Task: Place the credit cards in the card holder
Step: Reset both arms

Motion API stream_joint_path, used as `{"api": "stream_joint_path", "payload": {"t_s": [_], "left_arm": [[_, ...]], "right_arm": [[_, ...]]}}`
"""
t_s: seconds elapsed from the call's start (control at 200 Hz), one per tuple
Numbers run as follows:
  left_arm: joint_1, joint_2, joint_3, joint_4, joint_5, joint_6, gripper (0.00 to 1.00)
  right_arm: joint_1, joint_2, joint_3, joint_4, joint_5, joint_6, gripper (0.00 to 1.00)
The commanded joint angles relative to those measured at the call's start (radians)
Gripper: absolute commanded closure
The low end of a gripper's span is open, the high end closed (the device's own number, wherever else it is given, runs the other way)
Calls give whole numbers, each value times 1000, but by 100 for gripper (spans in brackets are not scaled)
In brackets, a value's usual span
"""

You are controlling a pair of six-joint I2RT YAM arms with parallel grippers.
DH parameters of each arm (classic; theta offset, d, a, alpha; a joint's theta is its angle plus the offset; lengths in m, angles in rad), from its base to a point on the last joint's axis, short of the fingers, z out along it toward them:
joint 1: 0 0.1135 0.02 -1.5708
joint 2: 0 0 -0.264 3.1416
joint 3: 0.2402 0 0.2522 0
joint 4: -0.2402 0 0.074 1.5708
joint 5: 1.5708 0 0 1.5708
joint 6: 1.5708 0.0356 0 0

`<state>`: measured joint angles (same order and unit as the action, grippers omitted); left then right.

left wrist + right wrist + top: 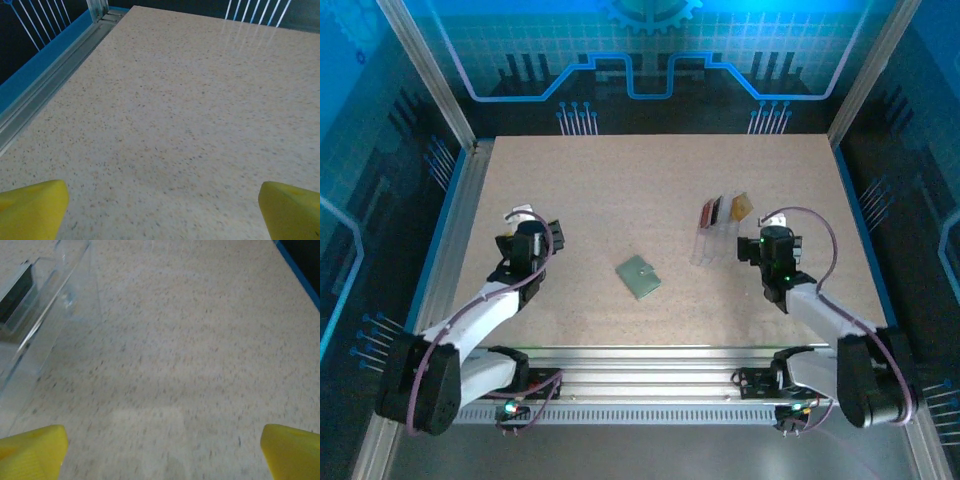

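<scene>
Two splayed: left gripper [162,210], right gripper [162,450]

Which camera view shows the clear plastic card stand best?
The top external view: the clear plastic card stand appears whole, with the thin rectangular credit cards at its far end. The right wrist view gives a close piece of the stand, cut by the left edge.

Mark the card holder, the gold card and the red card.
card holder [638,277]: top view, centre of its grey-green cover.
gold card [741,206]: top view, middle of its face.
red card [708,213]: top view, middle of its face.
</scene>
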<state>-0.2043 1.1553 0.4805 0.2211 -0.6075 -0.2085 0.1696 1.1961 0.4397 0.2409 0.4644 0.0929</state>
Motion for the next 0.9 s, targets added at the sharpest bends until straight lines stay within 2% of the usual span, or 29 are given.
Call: {"api": "stream_joint_path", "payload": {"t_s": [0.0, 0.045, 0.125, 0.175, 0.23, 0.31, 0.38, 0.445, 0.51, 0.535, 0.57, 0.63, 0.685, 0.895], "left_arm": [[40, 101, -53, 272, -3, 117, 1], [57, 141, -67, 340, 30, 121, 1], [71, 201, -89, 470, 67, 156, 1], [73, 217, -102, 531, 101, 183, 1], [77, 250, -134, 650, 113, 208, 1], [101, 334, -170, 818, 149, 217, 1], [103, 333, -165, 765, 249, 221, 1], [111, 446, -177, 951, 246, 251, 1], [115, 373, -155, 771, 269, 210, 1], [117, 391, -154, 801, 269, 218, 1], [117, 417, -150, 847, 267, 234, 1], [119, 398, -131, 770, 270, 216, 1], [118, 411, -143, 821, 262, 228, 1], [117, 407, -142, 809, 272, 227, 1]], "right_arm": [[-23, 112, 21, 261, 0, -61, 0], [-34, 155, 12, 329, -5, -61, 0], [-55, 174, 25, 329, -55, -23, 0], [-82, 196, -8, 419, -105, -2, 0], [-99, 226, -17, 463, -105, 15, 0], [-94, 240, -3, 451, -149, -9, 0], [-93, 266, 20, 435, -211, -34, 0], [-96, 267, 13, 442, -227, -37, 0], [-98, 303, -43, 581, -217, -38, 0], [-92, 311, -63, 631, -207, -43, 0], [-94, 293, -41, 554, -207, -30, 0], [-82, 305, -42, 580, -191, -43, 0], [-84, 305, -40, 575, -193, -43, 0], [-82, 303, -39, 565, -193, -42, 0]]}}
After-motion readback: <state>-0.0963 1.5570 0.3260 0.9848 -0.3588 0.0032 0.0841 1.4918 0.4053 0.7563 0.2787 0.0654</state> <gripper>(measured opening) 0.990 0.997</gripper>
